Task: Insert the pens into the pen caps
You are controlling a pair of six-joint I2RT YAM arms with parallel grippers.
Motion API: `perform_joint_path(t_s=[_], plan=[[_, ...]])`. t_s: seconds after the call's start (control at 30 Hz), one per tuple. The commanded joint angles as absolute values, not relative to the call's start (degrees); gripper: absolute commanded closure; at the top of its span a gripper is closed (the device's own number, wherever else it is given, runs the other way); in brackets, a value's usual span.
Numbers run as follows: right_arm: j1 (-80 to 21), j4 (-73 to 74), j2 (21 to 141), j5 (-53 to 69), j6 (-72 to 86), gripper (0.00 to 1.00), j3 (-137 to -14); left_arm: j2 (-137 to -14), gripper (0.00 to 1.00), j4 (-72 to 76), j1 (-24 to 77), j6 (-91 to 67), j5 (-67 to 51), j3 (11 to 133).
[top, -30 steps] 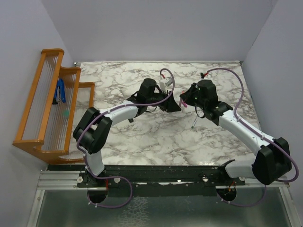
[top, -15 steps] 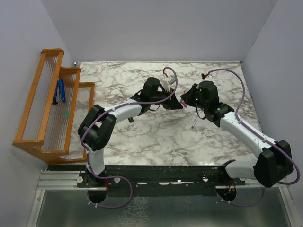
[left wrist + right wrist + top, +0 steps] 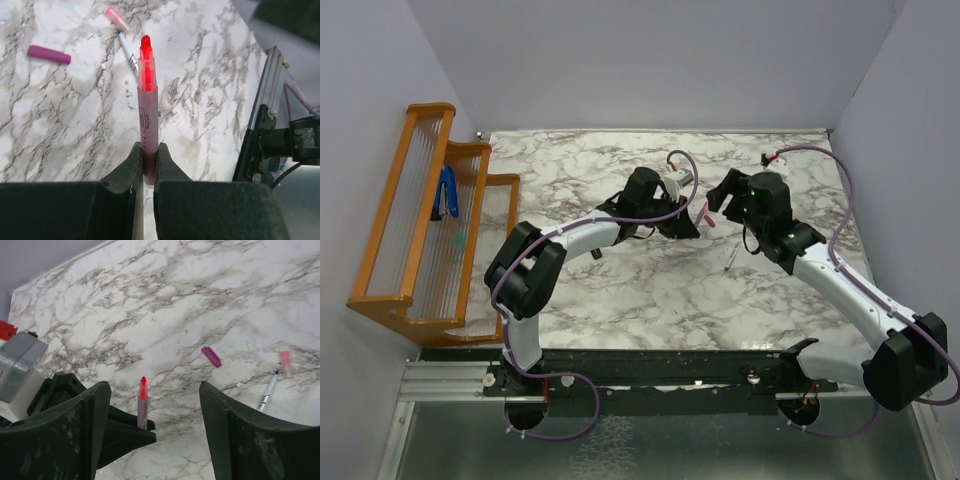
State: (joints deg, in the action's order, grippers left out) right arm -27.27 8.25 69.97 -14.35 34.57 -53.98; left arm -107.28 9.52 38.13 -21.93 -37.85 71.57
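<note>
Overall: one flat table (image 3: 620,290) boxed in by plain walls, two arms meeting near its middle.
Surface: white marble pattern with grey and brown veins, matt, level.
Walls (image 3: 650,60): pale grey-lilac, bare, closing the far side and both flanks of the table.
Near edge: black rail (image 3: 650,365) carrying both arm bases, metal framing below it.
Pink pen (image 3: 148,110): pinkish-white barrel with an uncapped red tip, raised clear of the marble, tip pointing away from the fingers holding it.
Left gripper (image 3: 147,150): clamped tight on the back end of the pink pen, a black finger on each side of the barrel.
Right gripper (image 3: 154,386): spread wide with nothing between the fingers, just beyond the pink pen's tip and facing it.
Purple cap (image 3: 49,54): lying flat on the marble, below and off to one side of the pink pen's tip, apart from everything else.
Grey pen (image 3: 129,52): lying flat on the marble beneath the pink pen, well short of touching it.
Pink cap (image 3: 116,17): on the marble beyond the pink pen's tip, just beside one end of the grey pen; contact impossible to tell.
Rack (image 3: 415,215): orange wood, stepped, well away from the pink pen at the table's left edge.
Blue-handled tool (image 3: 448,192): inside the rack, far from the pink pen.
</note>
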Motion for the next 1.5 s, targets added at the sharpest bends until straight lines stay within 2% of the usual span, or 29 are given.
perform_joint_path(t_s=[0.0,0.4,0.73,1.47], plan=[[-24.75,11.53,68.5,-21.1,32.83,0.24,-53.56,-105.59,1.0,2.88,38.41,-16.52,-33.27,71.53],[-12.59,17.61,78.55,-15.86,33.06,0.41,-55.33,-101.25,1.0,-4.1,38.09,-12.32,-27.86,68.64],[-11.34,12.92,84.65,-5.91,43.04,0.4,-56.24,-98.49,1.0,-5.55,37.36,-11.59,-27.52,66.47],[-8.0,4.22,96.94,-0.79,43.87,0.41,-56.91,-98.73,1.0,-6.37,36.34,-11.46,-27.77,66.31]])
